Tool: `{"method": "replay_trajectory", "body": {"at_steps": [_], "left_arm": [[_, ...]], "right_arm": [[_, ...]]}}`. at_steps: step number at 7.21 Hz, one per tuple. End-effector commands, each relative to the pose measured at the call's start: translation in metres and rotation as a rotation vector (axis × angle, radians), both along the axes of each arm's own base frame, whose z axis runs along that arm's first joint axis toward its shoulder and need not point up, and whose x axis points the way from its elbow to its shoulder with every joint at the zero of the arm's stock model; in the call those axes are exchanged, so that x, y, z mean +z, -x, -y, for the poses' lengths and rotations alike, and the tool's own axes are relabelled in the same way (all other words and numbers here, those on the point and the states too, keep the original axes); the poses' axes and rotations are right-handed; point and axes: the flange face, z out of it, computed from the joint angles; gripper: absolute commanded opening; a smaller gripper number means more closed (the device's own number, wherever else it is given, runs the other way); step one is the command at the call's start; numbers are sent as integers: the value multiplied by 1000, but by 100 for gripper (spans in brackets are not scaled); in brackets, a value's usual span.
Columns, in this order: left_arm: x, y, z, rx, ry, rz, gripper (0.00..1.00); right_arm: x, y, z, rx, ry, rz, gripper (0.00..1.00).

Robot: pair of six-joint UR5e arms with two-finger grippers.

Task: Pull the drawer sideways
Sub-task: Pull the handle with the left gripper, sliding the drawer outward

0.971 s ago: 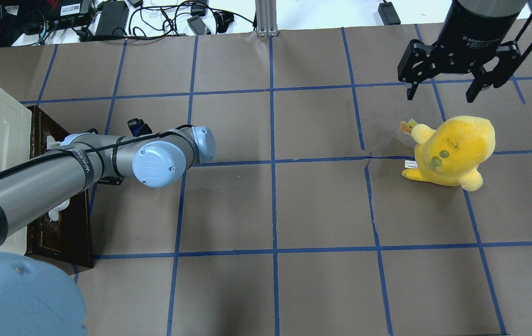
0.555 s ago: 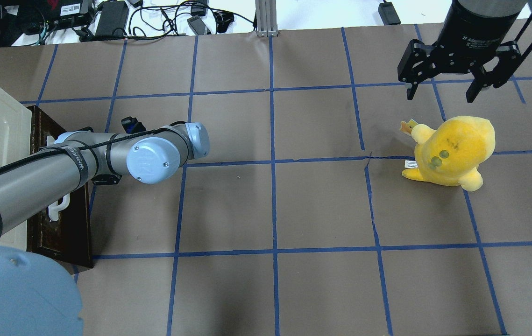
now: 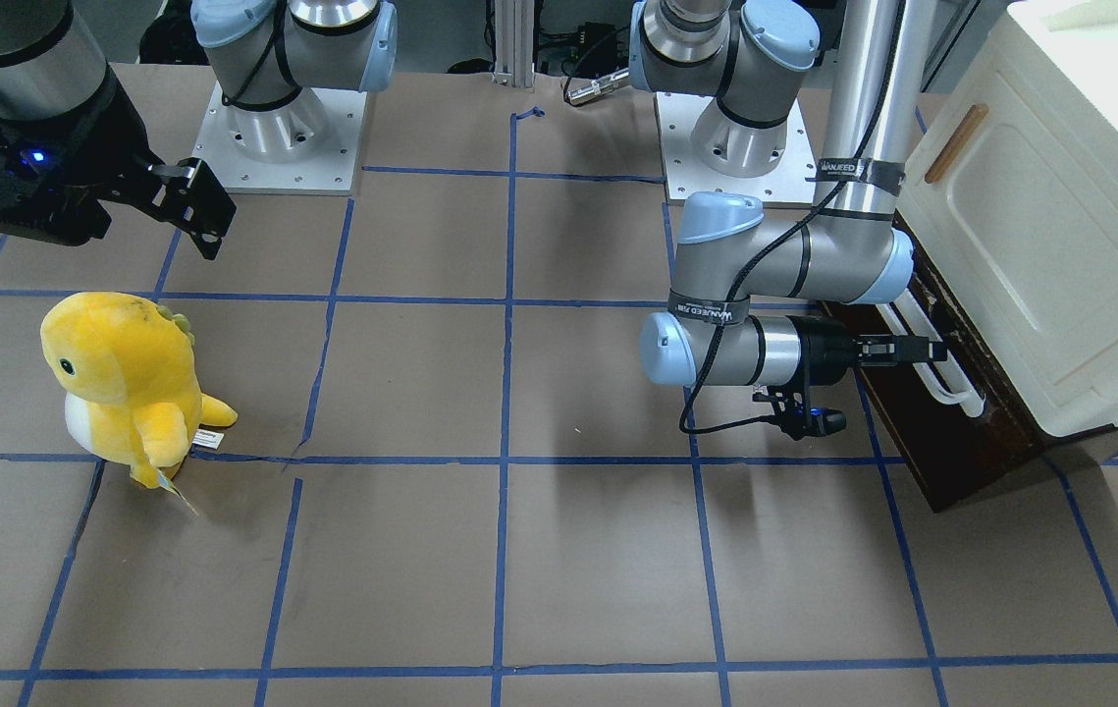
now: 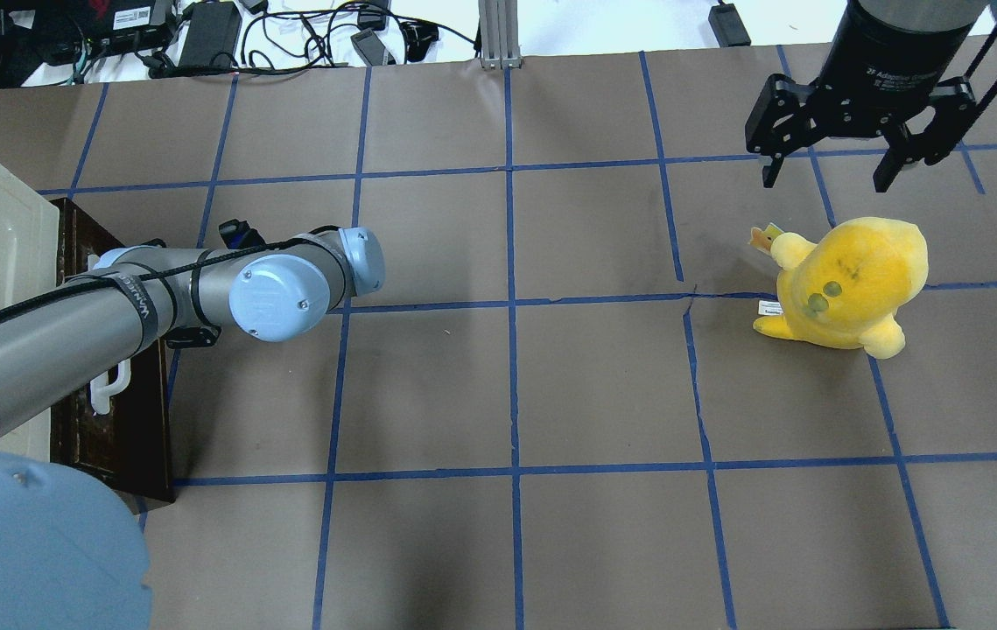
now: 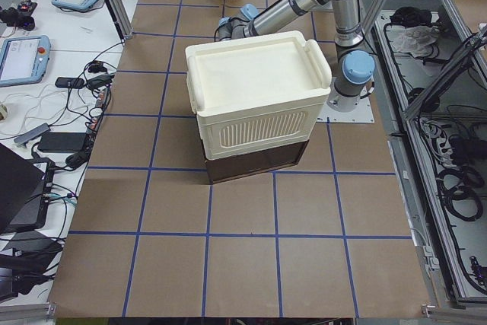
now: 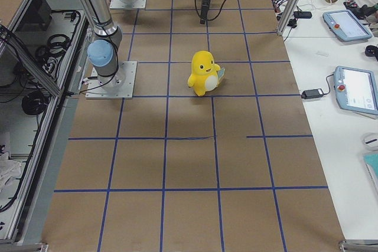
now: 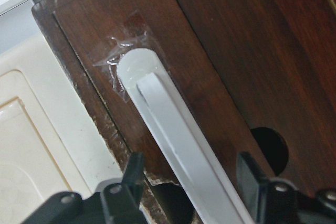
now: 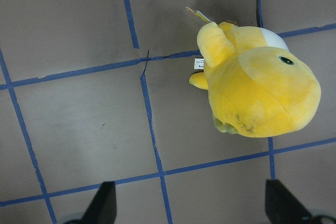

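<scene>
The dark brown drawer sits under the cream cabinet at the table's left end. Its long white bar handle runs along the front. In the left wrist view the handle passes between my left gripper's two black fingers, which stand apart on either side of it; the gripper is open. From the front, my left gripper reaches sideways onto the handle. My right gripper hangs open and empty above the table's right side.
A yellow plush toy stands on the brown paper below my right gripper and also shows in the right wrist view. The cabinet's cream door has a small tan handle. Cables and devices lie beyond the far edge.
My left arm has moved left, toward the drawer front, bringing the gripper closer to the white handle. The right arm and the plush toy have not moved.
</scene>
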Motion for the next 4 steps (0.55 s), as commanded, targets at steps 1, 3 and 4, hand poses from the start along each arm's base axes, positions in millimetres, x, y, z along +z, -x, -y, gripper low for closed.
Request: {"method": "replay_trajectory", "body": {"at_steps": [1,3,4], "left_arm": [[0,0,0,-2,-2,2,33],[-1,0,0,-3,-16,0,28],[-1,0,0,-3,-19,0,28]], "right_arm": [[0,0,0,0,0,0,100],[0,0,0,0,0,0,100],[0,0,0,0,0,0,100]]}}
